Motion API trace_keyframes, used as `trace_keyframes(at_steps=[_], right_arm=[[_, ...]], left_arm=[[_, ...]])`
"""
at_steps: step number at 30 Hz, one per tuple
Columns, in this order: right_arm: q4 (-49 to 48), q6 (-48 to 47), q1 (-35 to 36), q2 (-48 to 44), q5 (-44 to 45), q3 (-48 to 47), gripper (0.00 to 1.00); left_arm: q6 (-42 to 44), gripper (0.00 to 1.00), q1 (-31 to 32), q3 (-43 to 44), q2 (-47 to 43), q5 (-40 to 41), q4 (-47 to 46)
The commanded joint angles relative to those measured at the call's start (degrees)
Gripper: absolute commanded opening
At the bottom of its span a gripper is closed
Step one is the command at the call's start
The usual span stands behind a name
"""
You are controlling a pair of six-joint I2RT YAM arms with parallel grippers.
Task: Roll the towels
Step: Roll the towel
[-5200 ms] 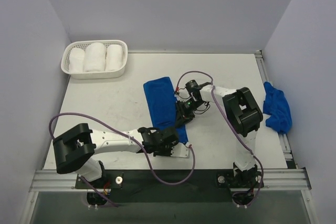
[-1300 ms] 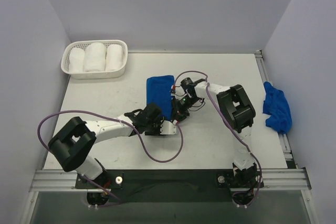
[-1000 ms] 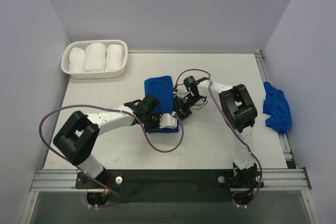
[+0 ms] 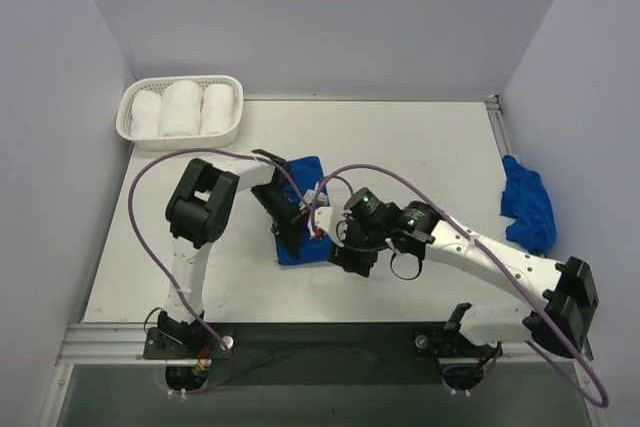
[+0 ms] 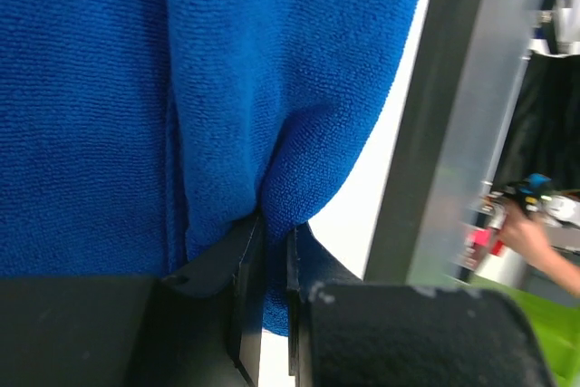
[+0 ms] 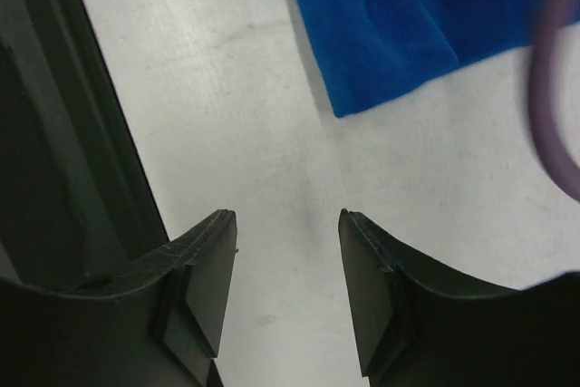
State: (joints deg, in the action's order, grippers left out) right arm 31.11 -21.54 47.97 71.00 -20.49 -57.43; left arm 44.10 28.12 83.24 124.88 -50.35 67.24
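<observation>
Task status: in progress, and judged well short of complete.

The working towel (image 4: 310, 173) lies on the table (image 4: 420, 147), to the right of the white basket (image 4: 182, 141) and nearer the arm bases than it. It shows as a short, layered blue patch. Whether it forms a proper roll cannot be told, as the arms cover its middle.

The left gripper (image 5: 275, 228) is clenched on a fold of this towel, with cloth pinched between its fingers (image 5: 246, 265). The right gripper (image 6: 285, 224) stands released and holds nothing. It is over bare table, just off the towel's corner.

The second towel (image 4: 526, 205) lies far to the right of the basket, at the table's opposite edge. It is a crumpled heap, not rolled.

The basket holds three white rolls (image 4: 182, 107).

Left to do: finish the working towel, then roll the second.
</observation>
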Motion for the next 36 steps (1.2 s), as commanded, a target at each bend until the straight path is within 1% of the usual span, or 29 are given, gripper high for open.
trace_keyframes(at_steps=[1,2,3,5,10,15,19,23,25,28,29,31,32,34,35,36], right_arm=[[-1.5,-4.6,9.1,2.5,11.6,-0.6,0.50],[-4.2,-5.8,10.6,4.3,14.7,-0.4,0.51],[-5.5,-6.2,12.8,5.5,16.0,-0.5,0.51],[-9.5,-7.5,14.1,9.0,18.6,-1.0,0.52],[-16.7,-9.2,15.8,15.5,20.0,-2.2,0.53],[-19.2,-9.0,16.4,18.8,16.5,-3.0,0.52],[-22.0,-8.9,15.9,21.5,13.2,-0.4,0.50],[-25.6,-7.4,15.8,23.9,10.7,3.6,0.41],[-26.1,-7.4,15.8,25.7,10.5,4.8,0.39],[-25.9,-6.9,14.8,26.5,8.5,5.3,0.22],[-25.6,-6.5,13.7,26.2,7.6,5.4,0.15],[-23.5,-5.9,12.7,25.9,5.3,5.1,0.08],[-22.4,-5.5,11.6,26.0,3.2,4.3,0.01],[-18.9,-5.0,10.4,26.8,1.2,3.1,0.00],[-17.7,-4.8,9.7,26.8,-2.1,2.6,0.00],[-16.5,-4.3,8.4,26.9,-3.5,1.5,0.00]], left_arm=[[5.7,0.04,0.5,-1.1,5.8,9.8,1.6],[5.8,0.04,0.5,-0.8,6.1,9.8,1.7],[6.0,0.04,0.5,-0.3,6.6,9.9,2.0],[6.6,0.04,0.5,0.2,6.9,9.9,2.6],[7.0,0.04,0.4,0.6,7.5,10.6,2.9],[7.2,0.05,0.4,1.1,8.2,10.9,3.2],[7.1,0.09,-0.3,1.8,8.5,10.4,3.1],[6.3,0.11,-1.3,2.6,8.8,9.7,2.9],[6.0,0.11,-2.0,2.6,8.5,9.1,2.7],[5.7,0.13,-2.9,2.6,7.7,8.4,2.6],[5.7,0.14,-3.2,2.5,7.1,8.1,2.6],[5.7,0.18,-4.0,2.0,6.3,7.5,2.5],[5.8,0.22,-4.4,1.8,5.0,6.6,2.3],[6.4,0.26,-5.8,0.5,3.4,4.9,2.2],[6.3,0.30,-6.5,0.1,1.7,3.3,1.9],[6.0,0.32,-7.4,-0.5,0.8,2.5,1.6]])
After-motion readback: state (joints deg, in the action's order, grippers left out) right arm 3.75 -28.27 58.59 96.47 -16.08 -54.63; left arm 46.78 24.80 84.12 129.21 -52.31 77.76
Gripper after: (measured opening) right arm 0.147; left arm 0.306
